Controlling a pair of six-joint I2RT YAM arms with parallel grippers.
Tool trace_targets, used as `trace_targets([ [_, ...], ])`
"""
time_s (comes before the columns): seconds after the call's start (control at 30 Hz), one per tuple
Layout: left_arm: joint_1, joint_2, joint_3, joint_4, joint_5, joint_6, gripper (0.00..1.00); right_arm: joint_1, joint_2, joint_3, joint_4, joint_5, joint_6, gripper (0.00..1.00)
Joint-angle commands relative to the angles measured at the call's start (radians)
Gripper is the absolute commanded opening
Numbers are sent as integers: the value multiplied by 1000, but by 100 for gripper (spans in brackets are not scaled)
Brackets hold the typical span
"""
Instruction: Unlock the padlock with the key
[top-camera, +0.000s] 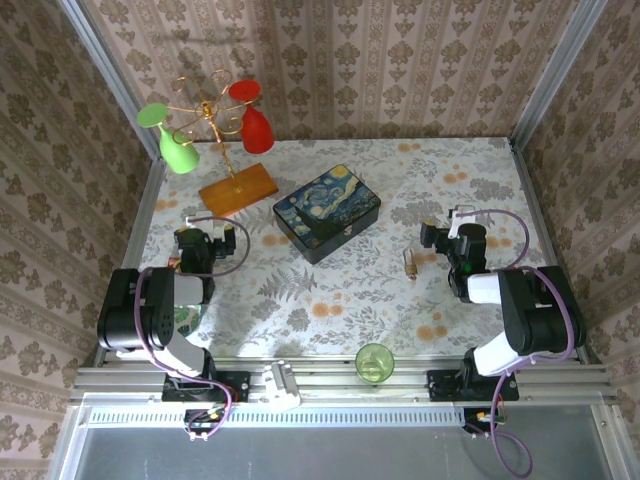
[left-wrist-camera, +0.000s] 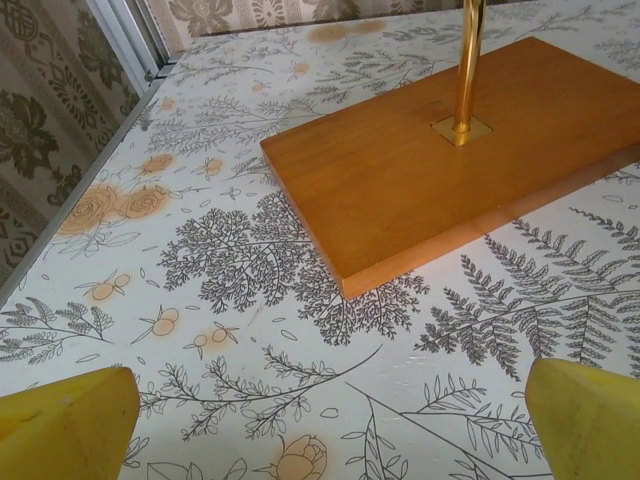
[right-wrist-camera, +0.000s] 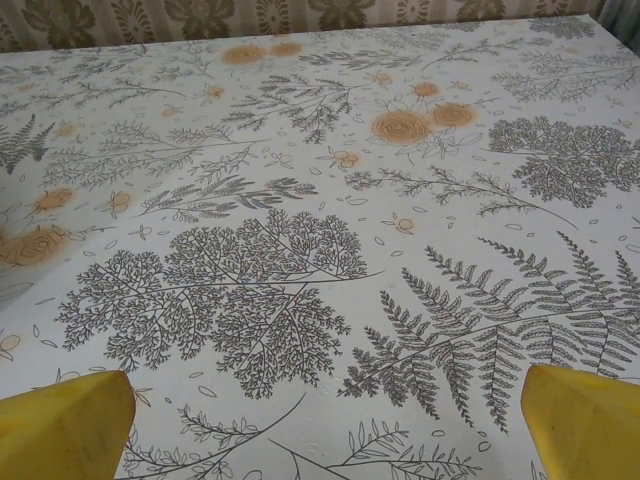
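Note:
The padlock (top-camera: 411, 264) is a tiny brass speck on the floral tablecloth, between the painted box and my right arm. The key is too small to make out from above. My right gripper (top-camera: 445, 224) hovers just right of and beyond the padlock. In the right wrist view it (right-wrist-camera: 325, 430) stands open, yellow fingertips (right-wrist-camera: 65, 425) wide apart over bare cloth. My left gripper (top-camera: 212, 224) is far off on the left side of the table. It (left-wrist-camera: 330, 430) is open too, with nothing between its yellow fingertips (left-wrist-camera: 590, 420).
A dark starry-night box (top-camera: 327, 212) sits mid-table. A wooden base (left-wrist-camera: 450, 150) with a brass pole lies just ahead of the left gripper, carrying a green glass (top-camera: 165, 135) and a red glass (top-camera: 252, 115). A small green glass (top-camera: 374, 362) stands at the near edge.

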Motion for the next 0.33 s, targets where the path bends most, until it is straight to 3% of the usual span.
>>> trace_targets([
  [0.0,4,2,5,43,21,6,100,6,-1,14,25,-7,-10,100],
  [0.3,-3,3,4,49,-2,11,100,15,0,20,16,-12,-22,100],
])
